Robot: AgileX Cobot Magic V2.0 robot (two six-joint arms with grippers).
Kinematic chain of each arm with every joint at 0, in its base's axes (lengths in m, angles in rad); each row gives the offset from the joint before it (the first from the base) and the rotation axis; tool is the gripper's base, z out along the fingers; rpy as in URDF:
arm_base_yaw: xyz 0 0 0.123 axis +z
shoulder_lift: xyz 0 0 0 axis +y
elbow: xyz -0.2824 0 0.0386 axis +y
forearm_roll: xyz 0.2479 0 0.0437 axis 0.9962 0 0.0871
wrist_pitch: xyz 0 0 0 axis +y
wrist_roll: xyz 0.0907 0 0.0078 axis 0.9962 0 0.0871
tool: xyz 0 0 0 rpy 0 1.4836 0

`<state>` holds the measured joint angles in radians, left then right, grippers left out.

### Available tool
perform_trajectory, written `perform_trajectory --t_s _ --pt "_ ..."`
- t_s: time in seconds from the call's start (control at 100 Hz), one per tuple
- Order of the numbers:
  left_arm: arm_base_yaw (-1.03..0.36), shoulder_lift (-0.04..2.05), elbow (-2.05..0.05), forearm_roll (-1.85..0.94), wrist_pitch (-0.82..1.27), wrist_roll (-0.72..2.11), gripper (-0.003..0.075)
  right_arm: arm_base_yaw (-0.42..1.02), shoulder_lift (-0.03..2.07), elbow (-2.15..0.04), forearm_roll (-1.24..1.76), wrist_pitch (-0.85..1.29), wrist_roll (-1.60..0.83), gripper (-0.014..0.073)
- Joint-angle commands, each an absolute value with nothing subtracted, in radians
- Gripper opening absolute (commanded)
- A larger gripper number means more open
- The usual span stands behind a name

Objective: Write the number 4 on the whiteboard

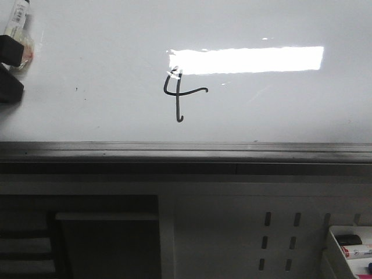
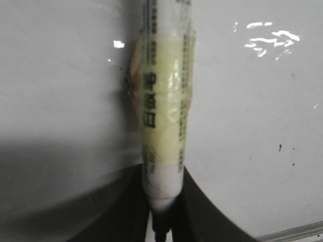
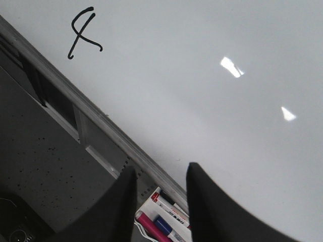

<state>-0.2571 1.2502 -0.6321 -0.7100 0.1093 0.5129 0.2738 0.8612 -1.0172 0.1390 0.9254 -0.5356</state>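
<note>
A black hand-drawn number 4 (image 1: 179, 96) is on the glossy whiteboard (image 1: 261, 110), just under the left end of a bright light reflection. It also shows in the right wrist view (image 3: 83, 31). My left gripper (image 1: 9, 58) is at the board's far left, shut on a white marker (image 2: 162, 111) wrapped in yellowish tape; the marker (image 1: 18, 29) is well left of the figure. My right gripper (image 3: 160, 201) is open and empty, above the board's lower rail; it does not show in the front view.
A grey metal rail (image 1: 186, 152) runs along the board's near edge. Below it is a grey perforated panel (image 1: 279, 238). A white tray (image 1: 349, 250) with several markers (image 3: 166, 222) is at the lower right.
</note>
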Motion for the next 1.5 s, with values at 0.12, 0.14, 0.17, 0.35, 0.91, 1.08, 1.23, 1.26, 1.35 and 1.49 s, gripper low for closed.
perform_trajectory --t_s 0.12,0.14,0.17,0.35,0.91,1.08,1.23,1.26,1.35,1.49 --pt "-0.255 1.256 -0.663 -0.718 0.016 0.508 0.0118 0.267 0.852 -1.041 0.152 0.855 -0.534 0.0206" --pt "-0.255 1.256 -0.663 -0.716 0.016 0.508 0.0127 0.267 0.852 -1.041 0.152 0.855 -0.534 0.0206" --pt "-0.255 1.256 -0.663 -0.714 0.016 0.510 0.0139 0.267 0.852 -1.041 0.152 0.855 -0.534 0.0206" --pt "-0.255 1.256 -0.663 -0.698 0.016 0.512 0.0294 0.267 0.852 -1.041 0.152 0.854 -0.519 0.0206" --pt "-0.157 1.093 -0.707 -0.443 0.290 0.514 0.0358 0.267 0.848 -1.040 0.061 0.867 -0.251 0.0206" --pt "-0.115 0.930 -0.829 -0.346 0.626 0.471 0.0358 0.267 0.818 -0.992 0.054 0.768 -0.114 0.0206" --pt "-0.112 0.781 -0.843 -0.297 0.702 0.383 0.0352 0.267 0.741 -0.892 0.056 0.619 -0.112 0.0174" --pt "-0.112 0.748 -0.831 -0.297 0.684 0.365 0.0344 0.267 0.715 -0.869 0.054 0.594 -0.114 0.0149" --pt "-0.112 0.640 -0.762 -0.297 0.583 0.328 0.0282 0.267 0.640 -0.788 0.045 0.517 -0.116 0.0055" --pt "-0.112 0.489 -0.609 -0.307 0.350 0.319 0.0105 0.267 0.519 -0.669 0.045 0.404 -0.116 -0.0071"
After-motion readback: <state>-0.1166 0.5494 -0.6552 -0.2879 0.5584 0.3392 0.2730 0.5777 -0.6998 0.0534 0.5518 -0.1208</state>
